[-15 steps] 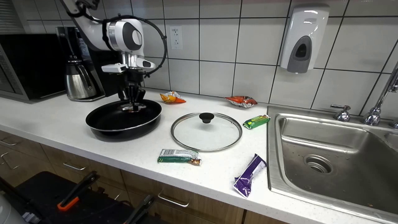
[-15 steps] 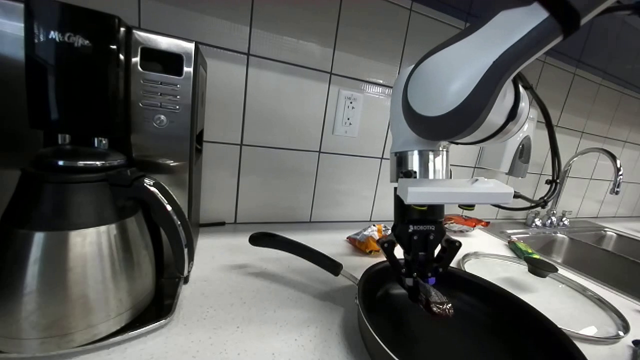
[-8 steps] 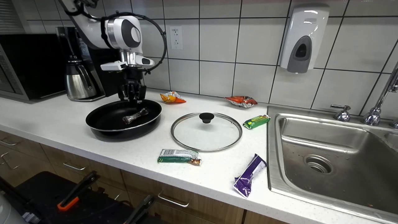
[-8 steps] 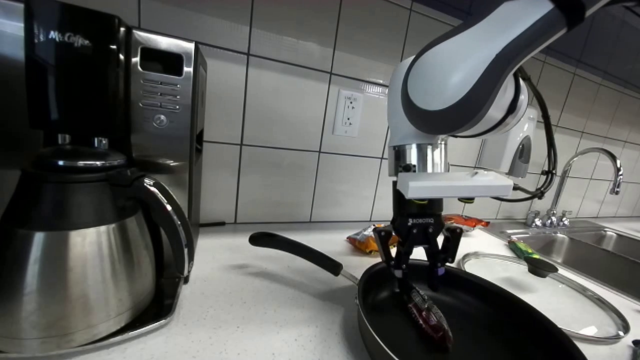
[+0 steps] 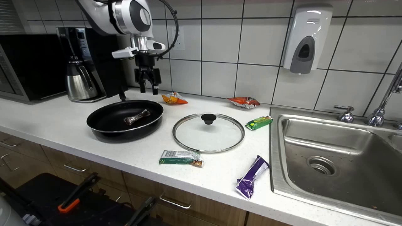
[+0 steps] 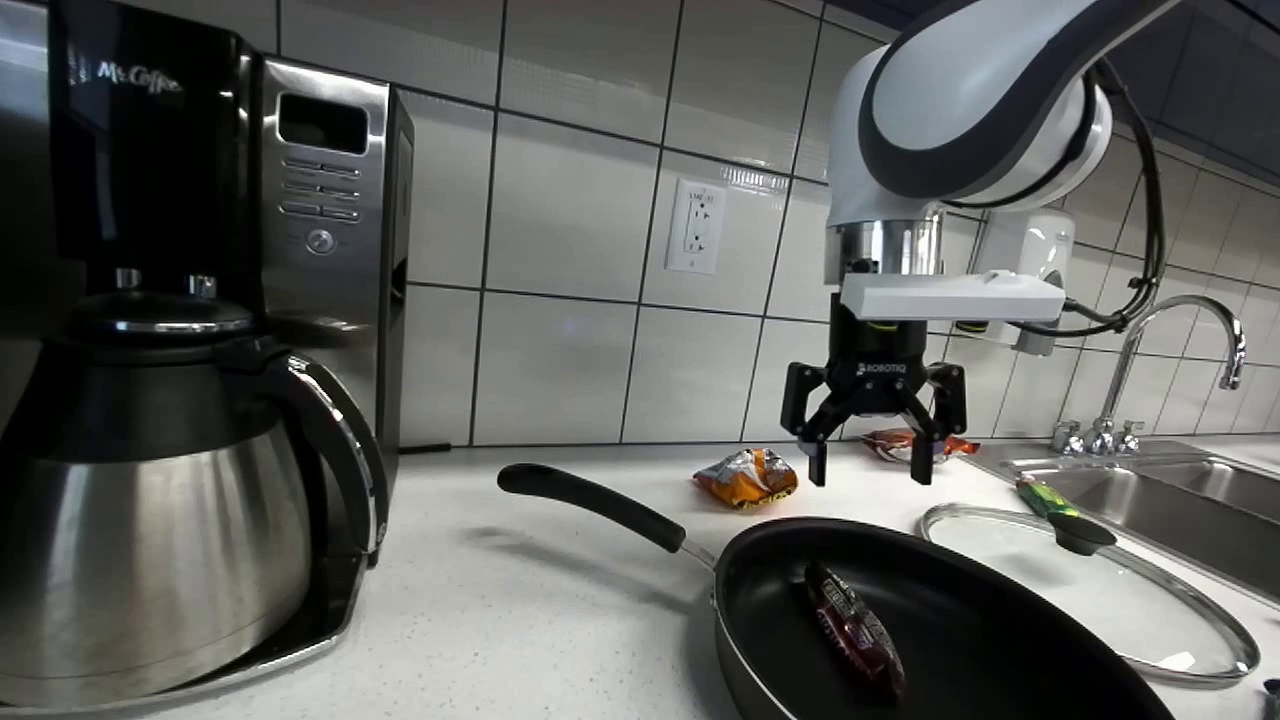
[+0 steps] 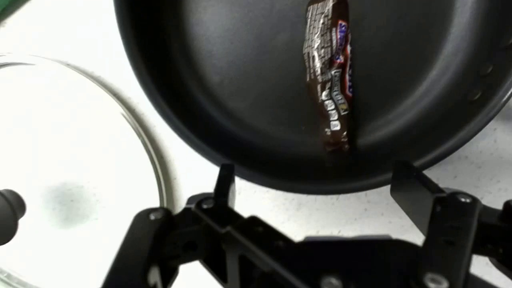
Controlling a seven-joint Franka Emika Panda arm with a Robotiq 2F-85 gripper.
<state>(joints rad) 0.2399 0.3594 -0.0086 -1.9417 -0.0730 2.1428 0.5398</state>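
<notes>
Brown-wrapped, the candy bar (image 7: pixel 329 76) lies in the black frying pan (image 7: pixel 240 56); both exterior views show the bar (image 5: pixel 137 117) (image 6: pixel 858 635) resting on the pan's bottom. Raised above the far side of the pan (image 5: pixel 105 122), my gripper (image 5: pixel 149 91) stands apart from everything. Its two black fingers are spread wide with nothing between them, as an exterior view of the gripper (image 6: pixel 870 475) makes plain. In the wrist view the fingertips of the gripper (image 7: pixel 314 170) overlap the pan's near rim, and the bar lies beyond them.
Beside the pan lies a glass lid (image 5: pixel 207 138) with a black knob. An orange snack bag (image 6: pixel 748 480) and a red one (image 5: pixel 244 102) sit near the wall. Green (image 5: pixel 259 122), green-white (image 5: pixel 180 158) and purple (image 5: pixel 252 177) wrappers lie toward the sink (image 5: pixel 323 150). The pan's handle (image 6: pixel 590 505) points toward the coffee maker (image 6: pixel 330 230).
A second ago the gripper was down in the pan, shut on the candy bar. It has opened, the bar has dropped onto the pan's bottom, and the arm has risen and moved toward the wall.
</notes>
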